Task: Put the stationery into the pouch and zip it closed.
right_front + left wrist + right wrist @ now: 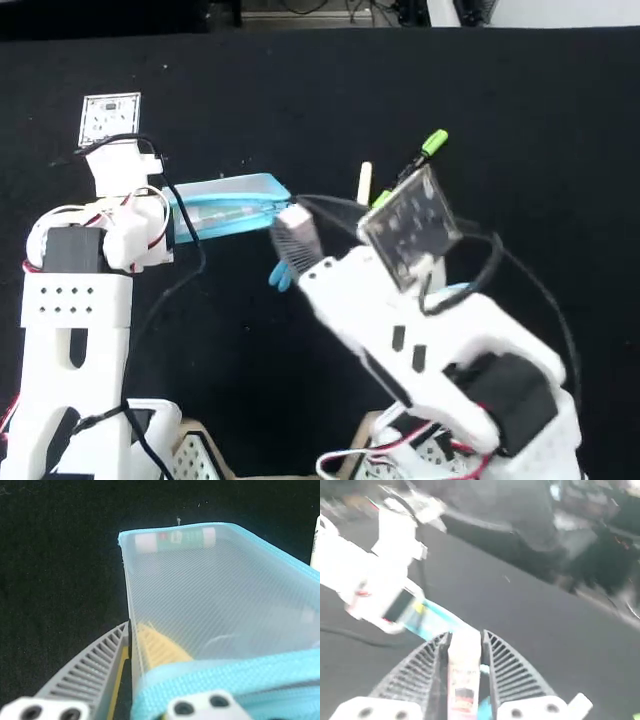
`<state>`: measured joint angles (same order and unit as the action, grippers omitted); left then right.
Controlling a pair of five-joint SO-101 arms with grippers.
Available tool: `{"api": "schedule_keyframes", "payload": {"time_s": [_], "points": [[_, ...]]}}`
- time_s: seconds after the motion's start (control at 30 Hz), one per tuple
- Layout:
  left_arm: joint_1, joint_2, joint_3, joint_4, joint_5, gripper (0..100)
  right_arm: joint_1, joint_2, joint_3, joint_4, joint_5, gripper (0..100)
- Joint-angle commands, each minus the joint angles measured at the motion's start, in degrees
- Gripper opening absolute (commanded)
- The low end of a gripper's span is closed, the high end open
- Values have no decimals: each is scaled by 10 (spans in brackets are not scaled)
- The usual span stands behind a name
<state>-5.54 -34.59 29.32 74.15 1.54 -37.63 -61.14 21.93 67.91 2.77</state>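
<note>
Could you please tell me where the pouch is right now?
In the high view the pouch is left of centre over the table, one end held by the left gripper, the right gripper with a small white item at the other.

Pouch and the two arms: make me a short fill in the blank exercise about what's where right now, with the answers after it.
1. The left gripper holds the blue ____.
2. The right gripper is shut on a ____ item near the pouch.
3. A green and white stick already lies ____ the pouch.
4. The ____ marker lies on the table.
Missing words: pouch; white; inside; green.
</note>
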Motion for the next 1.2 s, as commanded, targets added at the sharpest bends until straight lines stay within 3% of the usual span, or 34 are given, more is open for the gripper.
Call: {"api": "schedule_keyframes", "payload": {"time_s": [0.0, 0.3, 0.67, 1.17], "points": [[2, 8, 25, -5, 5, 30, -55, -17, 73, -127, -4, 11], [2, 8, 25, -4, 5, 30, -95, -62, 301, -492, -1, 11], [2, 8, 25, -4, 5, 30, -57, -93, 536, -801, -1, 11], [2, 8, 25, -4, 5, 30, -33, 65, 549, -923, -1, 11]]}}
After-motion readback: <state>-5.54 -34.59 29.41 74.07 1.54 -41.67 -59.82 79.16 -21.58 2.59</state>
